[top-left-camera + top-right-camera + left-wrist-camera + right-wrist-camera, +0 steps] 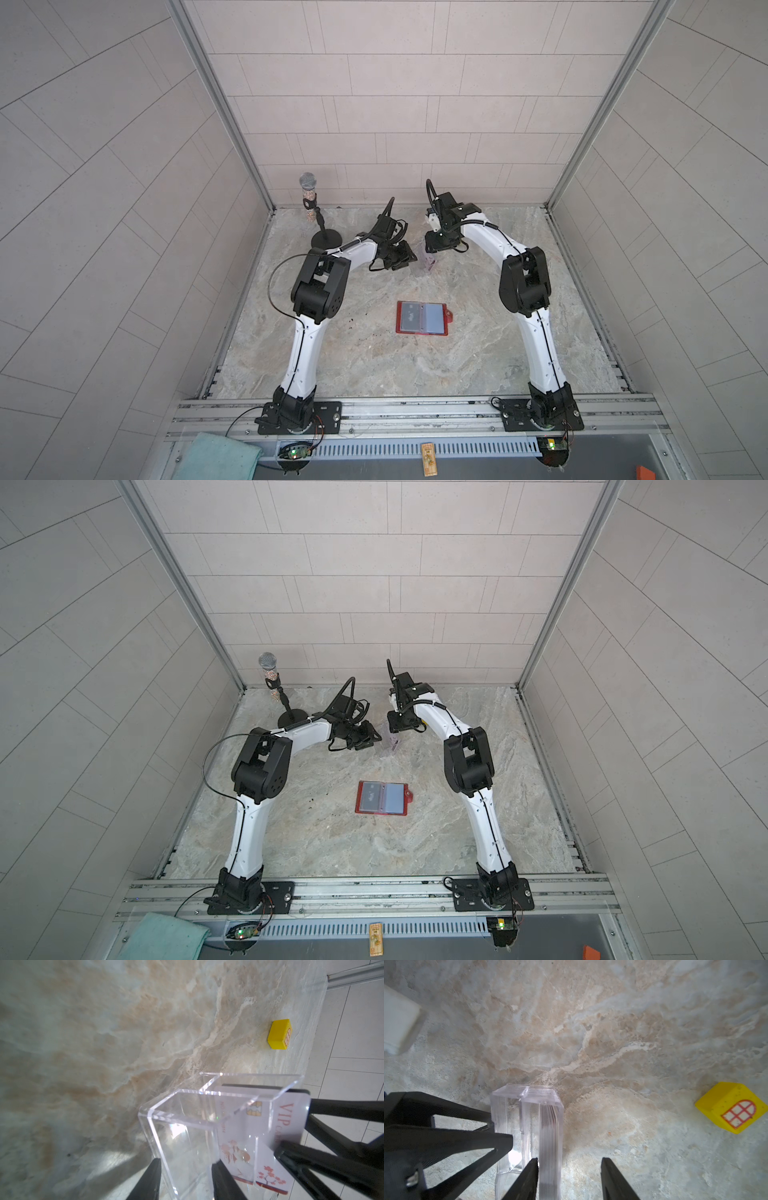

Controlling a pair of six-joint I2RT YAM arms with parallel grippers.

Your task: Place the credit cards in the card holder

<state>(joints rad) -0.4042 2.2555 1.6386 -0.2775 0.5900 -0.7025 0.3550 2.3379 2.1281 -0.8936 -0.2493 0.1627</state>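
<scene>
Both top views: the card holder (pixel 422 318) lies open, well apart from the clear stand (pixel 428 264). Left wrist view: my left jaws straddle the stand, gripping or not I cannot tell. Right wrist view: my right jaws gape around the credit cards (pixel 550 1136) inside the stand; I'd close squarely and lift straight

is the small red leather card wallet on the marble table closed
No, in a top view the small red leather card wallet lies spread open flat on the marble table, clear sleeves facing up.
</scene>
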